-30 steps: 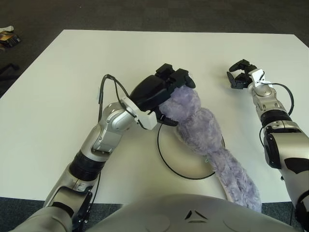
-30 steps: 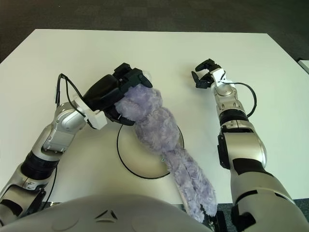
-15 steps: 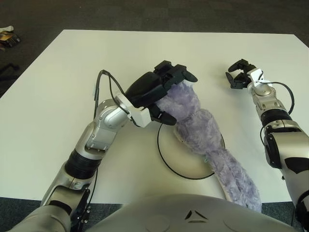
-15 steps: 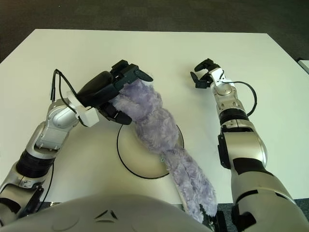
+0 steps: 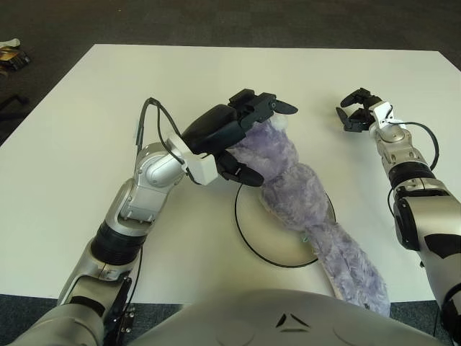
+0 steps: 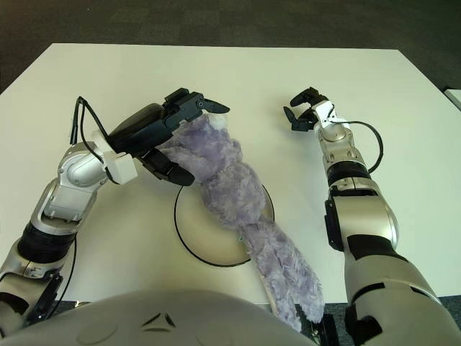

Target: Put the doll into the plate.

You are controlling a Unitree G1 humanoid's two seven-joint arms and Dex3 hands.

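Note:
A long purple plush doll (image 5: pixel 297 189) lies slantwise over the round white plate (image 5: pixel 249 232) with a black rim. Its head points toward the table's far side and its legs trail off the near edge by my torso. My left hand (image 5: pixel 257 138) hovers at the doll's head, open. Its fingers (image 5: pixel 277 107) reach out above the head and its thumb (image 5: pixel 243 175) sits at the head's left side, loose rather than clamped. My right hand (image 5: pixel 358 114) shows to the right of the doll, over the white table (image 5: pixel 108 94), with fingers relaxed and nothing in them.
The white table runs wide on the left and far sides, and dark carpet surrounds it. A small object (image 5: pixel 13 56) lies on the floor at the upper left. A black cable (image 5: pixel 148 124) loops off my left forearm.
My left hand's fingers have spread wider at the doll's head and the hand has risen a little. The doll lies about where it was over the plate. The right hand has stayed put.

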